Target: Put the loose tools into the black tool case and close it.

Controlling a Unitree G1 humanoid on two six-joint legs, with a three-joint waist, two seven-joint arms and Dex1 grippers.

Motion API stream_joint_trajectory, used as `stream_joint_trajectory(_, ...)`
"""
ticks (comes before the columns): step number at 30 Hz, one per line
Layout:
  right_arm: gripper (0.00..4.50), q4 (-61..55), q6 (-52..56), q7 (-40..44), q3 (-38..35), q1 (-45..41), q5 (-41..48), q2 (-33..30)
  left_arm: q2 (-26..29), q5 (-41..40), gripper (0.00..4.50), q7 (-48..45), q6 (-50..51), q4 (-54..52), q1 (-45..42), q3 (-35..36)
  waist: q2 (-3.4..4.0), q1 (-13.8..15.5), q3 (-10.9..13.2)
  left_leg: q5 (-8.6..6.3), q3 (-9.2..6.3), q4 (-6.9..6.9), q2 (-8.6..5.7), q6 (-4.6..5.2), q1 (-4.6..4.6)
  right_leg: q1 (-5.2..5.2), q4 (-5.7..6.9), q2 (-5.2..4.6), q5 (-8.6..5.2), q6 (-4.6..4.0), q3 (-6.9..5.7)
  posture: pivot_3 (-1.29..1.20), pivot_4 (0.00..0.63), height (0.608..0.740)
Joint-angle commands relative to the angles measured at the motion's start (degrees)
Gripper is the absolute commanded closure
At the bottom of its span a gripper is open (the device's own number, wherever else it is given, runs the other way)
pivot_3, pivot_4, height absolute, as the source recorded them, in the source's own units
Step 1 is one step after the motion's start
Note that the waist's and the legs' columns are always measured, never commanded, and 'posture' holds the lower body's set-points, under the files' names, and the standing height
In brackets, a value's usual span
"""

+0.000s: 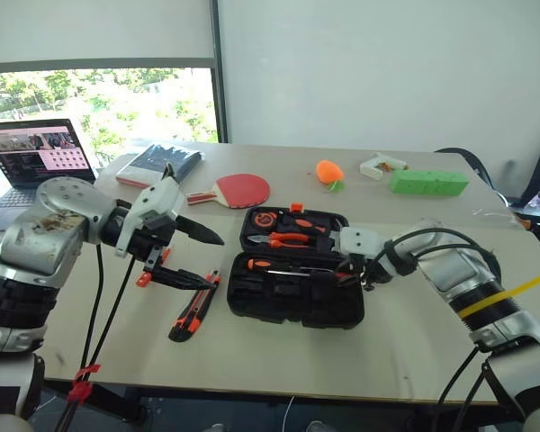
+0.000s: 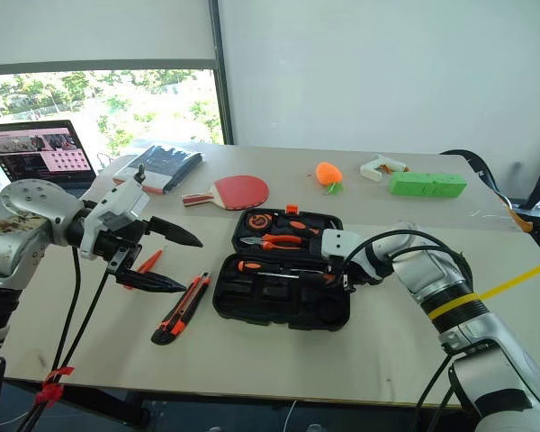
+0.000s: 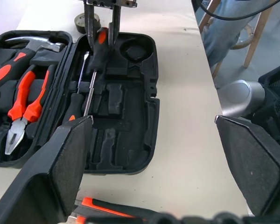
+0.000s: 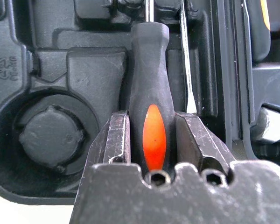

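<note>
Gripping a black-and-orange screwdriver (image 4: 151,116) by its handle, the right gripper (image 3: 101,37) holds it over the near half of the open black tool case (image 1: 292,301), its shaft lying along the moulded slots. The left gripper (image 1: 198,256) hovers with fingers spread wide and empty, above the table (image 1: 405,342) left of the case. Below it lie a long utility knife (image 1: 193,310) and a slim orange tester (image 2: 144,264), the knife's tip close beside the case's left edge and the tester well clear of it. Bare tabletop stretches between the case and the near edge.
</note>
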Motion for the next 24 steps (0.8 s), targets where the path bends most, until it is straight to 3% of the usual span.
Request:
stream_joint_trajectory(1,3.49,-1.9,0.7,0.3,-1.3,-1.1,-0.3,0.8,0.5,-0.4,0.00,0.5,0.3,-1.2,-0.6,1.8,0.00,0.0,0.0,0.00,0.00,0.00,0.00,0.00,0.00,0.00,0.00,0.00,0.00,0.00,0.00,0.00,0.150,0.736)
stream_joint_trajectory(7,3.49,-2.1,1.4,0.2,-1.7,0.0,-1.3,0.5,0.0,-0.2,0.00,0.7,-0.2,-0.8,-1.0,1.4,0.00,0.0,0.0,0.00,0.00,0.00,0.00,0.00,0.00,0.00,0.00,0.00,0.00,0.00,0.00,0.00,0.150,0.736)
stream_joint_trajectory(9,2.48,-3.7,3.0,0.8,-2.4,0.1,-0.3,0.3,-0.3,0.1,0.00,0.6,-0.6,-0.3,-1.3,1.1,0.00,0.0,0.0,0.00,0.00,0.00,0.00,0.00,0.00,0.00,0.00,0.00,0.00,0.00,0.00,0.00,0.150,0.736)
stream_joint_trajectory(10,2.31,-4.6,3.8,1.0,-2.9,0.1,0.3,0.3,-0.5,0.2,0.00,0.5,-0.8,-0.1,-1.4,1.0,0.00,0.0,0.0,0.00,0.00,0.00,0.00,0.00,0.00,0.00,0.00,0.00,0.00,0.00,0.00,0.00,0.150,0.736)
stream_joint_trajectory(14,0.93,-8.5,11.5,2.2,-6.3,-1.8,4.6,1.3,-0.9,0.6,0.00,0.2,-1.4,0.6,-1.8,0.7,0.01,0.0,0.0,0.00,-0.01,-0.01,0.00,0.00,0.00,0.00,0.00,0.00,0.00,0.00,-0.01,0.00,0.150,0.736)
stream_joint_trajectory(20,0.93,-10.2,15.4,0.2,-6.4,-1.5,6.1,2.7,-1.6,1.2,0.00,-0.1,-2.2,1.8,-2.6,0.4,0.01,0.0,0.0,0.00,-0.01,0.01,0.00,-0.01,0.02,0.01,0.05,0.00,0.01,-0.02,-0.02,0.00,0.150,0.736)
stream_joint_trajectory(21,1.47,-9.8,15.2,-0.6,-6.2,-1.2,5.8,3.0,-1.7,1.2,0.00,-0.1,-2.3,1.9,-2.6,0.4,0.01,0.0,0.0,0.00,-0.01,0.00,0.00,-0.01,0.02,0.02,0.04,0.00,0.01,-0.02,-0.02,0.00,0.150,0.736)
stream_joint_trajectory(24,2.35,-9.3,14.2,-1.8,-5.7,-0.4,5.2,3.5,-1.6,1.3,0.00,-0.3,-2.4,1.9,-2.6,0.4,0.01,0.0,0.0,0.00,0.00,0.01,-0.01,-0.01,0.02,0.02,0.04,0.00,0.01,-0.02,-0.02,0.00,0.150,0.736)
